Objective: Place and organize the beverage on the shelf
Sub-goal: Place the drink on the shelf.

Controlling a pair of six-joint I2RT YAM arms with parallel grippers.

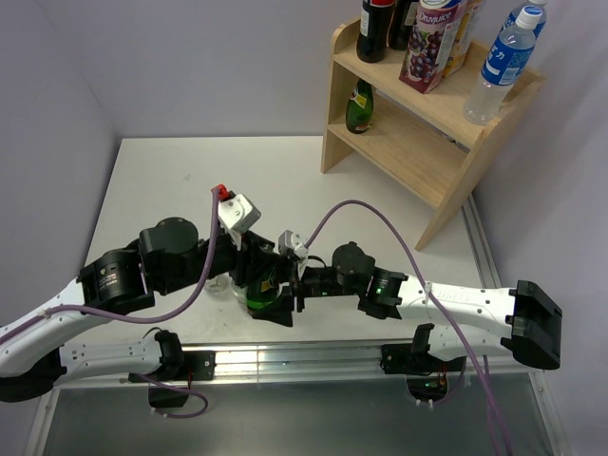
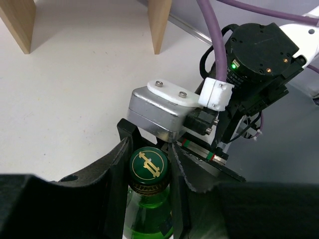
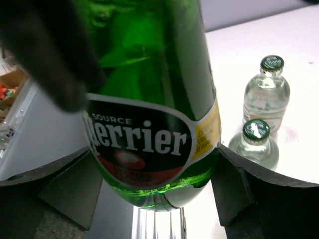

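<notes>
A green glass Perrier bottle [image 1: 258, 293] is held upright in the air between both grippers above the table's front edge. My left gripper [image 1: 249, 271] comes from the side, and its jaws press both sides of the green and gold cap [image 2: 148, 167]. My right gripper [image 1: 283, 302] is open round the bottle's labelled body [image 3: 149, 134], one finger [image 3: 239, 189] on each side. The wooden shelf [image 1: 418, 142] stands at the back right. It carries dark cola bottles [image 1: 375, 28], a juice carton [image 1: 430, 43] and a water bottle [image 1: 503, 62] on top, and a green bottle [image 1: 358, 106] on the lower tier.
Two small clear glass bottles with green caps [image 3: 271, 89] [image 3: 256, 144] stand on the table just beyond the held bottle; one shows by the left arm [image 1: 220, 285]. Shelf legs [image 2: 159, 25] rise behind. A metal rail [image 1: 304, 359] edges the table front.
</notes>
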